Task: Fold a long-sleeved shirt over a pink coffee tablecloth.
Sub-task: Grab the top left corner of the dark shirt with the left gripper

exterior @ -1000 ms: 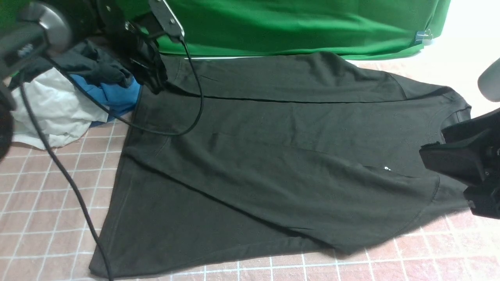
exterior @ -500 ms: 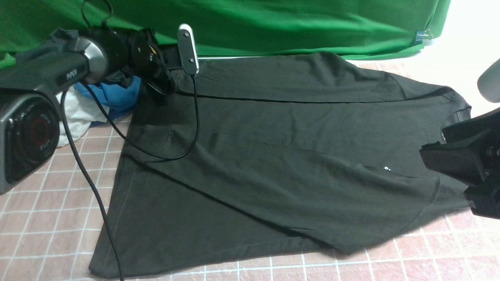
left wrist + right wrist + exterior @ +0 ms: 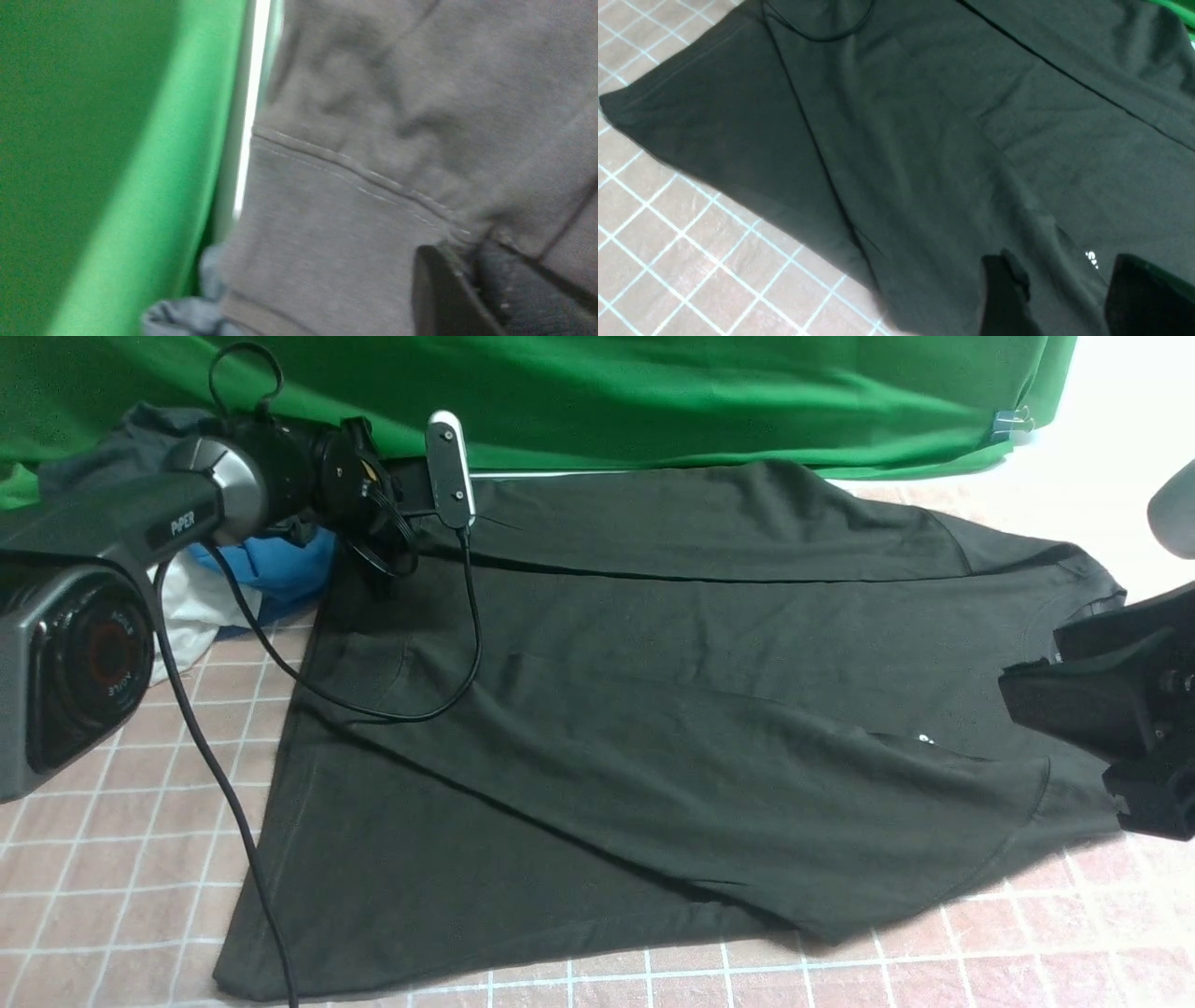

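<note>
- Long-sleeved shirt (image 3: 672,709): black, one item. Lies flat across the middle of the pink coffee tablecloth (image 3: 112,859), collar toward the robot's right, hem toward its left. A far part is folded in over the body along a straight edge, and a near part lies diagonally across it. A small white print mark (image 3: 924,739) shows near the collar end.
- Pink coffee tablecloth: dusty pink with a white grid, spread over the counter under the shirt. It is bare along the near edge and at the left.
- Left gripper (image 3: 462,254): at the shirt's far left corner, by the hem. Jaws drawn close together on the hem fabric, which bunches between them. The wrist view is blurred.
- Right gripper (image 3: 1064,266): over the collar end of the shirt. Jaws stand wide apart with nothing between them, and the shirt shows below the gap.
- Black cable (image 3: 215,775): runs from the left arm, looping onto the shirt's left part.
- Clothes pile: blue garment (image 3: 280,565) and white garment (image 3: 187,607), beside the shirt's far left corner.
- Green backdrop (image 3: 700,392): plain cloth behind the shirt.
</note>
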{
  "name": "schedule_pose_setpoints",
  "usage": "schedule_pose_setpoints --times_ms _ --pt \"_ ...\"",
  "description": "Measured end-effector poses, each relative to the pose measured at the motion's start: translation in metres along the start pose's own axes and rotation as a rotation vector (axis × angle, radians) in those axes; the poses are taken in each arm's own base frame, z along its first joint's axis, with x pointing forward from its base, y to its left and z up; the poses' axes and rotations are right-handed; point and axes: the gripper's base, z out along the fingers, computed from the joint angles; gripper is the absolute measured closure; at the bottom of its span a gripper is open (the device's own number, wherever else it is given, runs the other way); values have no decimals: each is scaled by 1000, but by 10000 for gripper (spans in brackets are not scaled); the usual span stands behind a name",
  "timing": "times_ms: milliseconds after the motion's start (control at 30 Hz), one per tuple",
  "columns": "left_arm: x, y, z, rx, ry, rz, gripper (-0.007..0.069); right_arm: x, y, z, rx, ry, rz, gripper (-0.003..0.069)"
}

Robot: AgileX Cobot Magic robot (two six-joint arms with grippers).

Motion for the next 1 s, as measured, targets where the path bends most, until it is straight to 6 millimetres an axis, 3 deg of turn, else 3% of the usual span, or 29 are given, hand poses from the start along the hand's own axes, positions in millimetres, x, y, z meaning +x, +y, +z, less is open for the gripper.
schedule_pose_setpoints --times_ms 33,167,433,700,767,933,1000 --pt "0 -2 0 21 6 -1 574 0 0 0 0 -1 1 354" --pt "-4 -2 -8 59 11 -2 609 -1 0 0 0 -6 2 354" --pt "-12 14 -47 94 16 -40 609 -1 0 0 1 -7 8 354" --pt "-15 13 -57 158 -9 -77 603 0 0 0 0 3 17 354" --pt "-16 13 -56 155 -37 -83 585 0 0 0 0 3 18 354" --pt "-17 12 -47 118 -60 -52 442 0 0 0 0 3 21 354" --pt "-15 8 -36 105 -43 -17 328 0 0 0 0 3 22 354"
